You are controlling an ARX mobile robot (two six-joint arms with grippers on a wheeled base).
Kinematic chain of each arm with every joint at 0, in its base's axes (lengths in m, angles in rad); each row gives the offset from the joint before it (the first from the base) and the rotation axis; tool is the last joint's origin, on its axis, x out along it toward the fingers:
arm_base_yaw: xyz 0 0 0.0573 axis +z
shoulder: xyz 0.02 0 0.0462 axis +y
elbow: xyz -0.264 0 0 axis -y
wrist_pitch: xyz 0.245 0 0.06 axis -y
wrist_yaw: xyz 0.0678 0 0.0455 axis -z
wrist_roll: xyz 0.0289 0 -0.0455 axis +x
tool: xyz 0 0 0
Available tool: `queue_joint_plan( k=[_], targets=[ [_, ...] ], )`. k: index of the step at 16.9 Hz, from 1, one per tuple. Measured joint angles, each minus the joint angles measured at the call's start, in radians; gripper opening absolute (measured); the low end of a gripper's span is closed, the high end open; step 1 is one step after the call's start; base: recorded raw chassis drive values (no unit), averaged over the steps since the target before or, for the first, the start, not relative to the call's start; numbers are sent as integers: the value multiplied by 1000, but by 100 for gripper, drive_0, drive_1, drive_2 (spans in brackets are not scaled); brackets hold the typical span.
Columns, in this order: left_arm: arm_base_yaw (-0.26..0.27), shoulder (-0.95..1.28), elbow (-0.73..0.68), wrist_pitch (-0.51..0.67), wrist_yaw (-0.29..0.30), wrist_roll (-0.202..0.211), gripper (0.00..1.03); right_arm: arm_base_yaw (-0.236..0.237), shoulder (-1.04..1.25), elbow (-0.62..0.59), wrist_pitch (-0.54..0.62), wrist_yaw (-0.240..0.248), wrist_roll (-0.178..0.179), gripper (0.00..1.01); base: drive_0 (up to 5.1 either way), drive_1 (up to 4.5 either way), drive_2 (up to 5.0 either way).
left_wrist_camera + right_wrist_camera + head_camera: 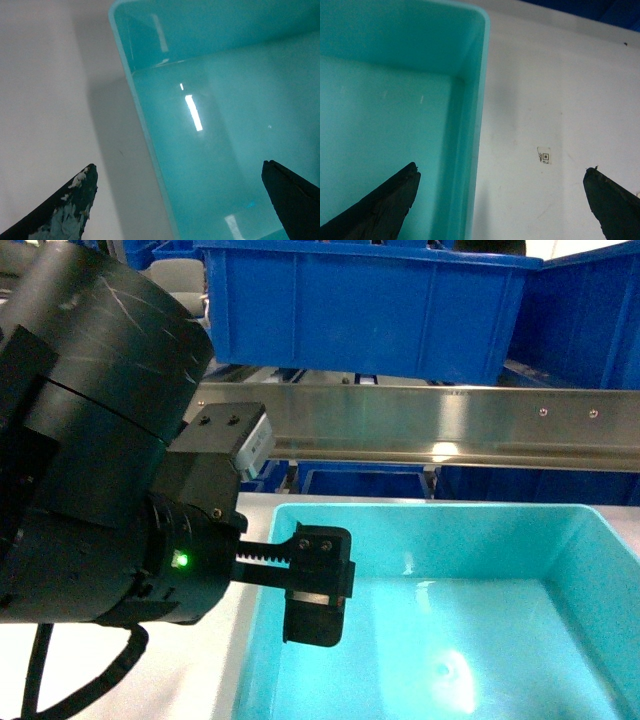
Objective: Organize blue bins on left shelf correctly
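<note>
Two dark blue bins (360,305) sit on the shelf (430,420) above; the turquoise bin (450,620) rests empty on the white worktop (545,100) below the rail. It looks light, stiff and slick, so its lipped side walls are the places to grip. Left tool (180,200) and right tool (500,200) are both spread, each straddling a side wall, not yet pinching.

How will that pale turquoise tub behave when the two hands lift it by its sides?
The turquoise tub looks empty, so probably light. Its walls are glossy with bright glare, so it may slip in a weak pinch. The left hand and right hand each straddle a side wall, jaws open; lifted from both sides, it likely stays level rather than tipping.
</note>
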Motion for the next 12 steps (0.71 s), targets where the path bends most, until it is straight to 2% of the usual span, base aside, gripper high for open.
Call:
queue_joint_plan(
  k=[3,7,10,12],
  targets=[
    [-23,65,9,-36,-14,-26,98,-27,66,-39,31,-8,-13,98,0,0,0],
    [-43,101,13,-62,-67,-37,98,-61,116,-64,80,-21,-21,98,0,0,0],
    [-63,106,14,-132,-101,-88,98,-65,125,-84,92,-28,-26,98,0,0,0],
    [-77,113,14,-156,-97,-133,98,-66,127,-92,100,-32,-29,98,0,0,0]
  ],
)
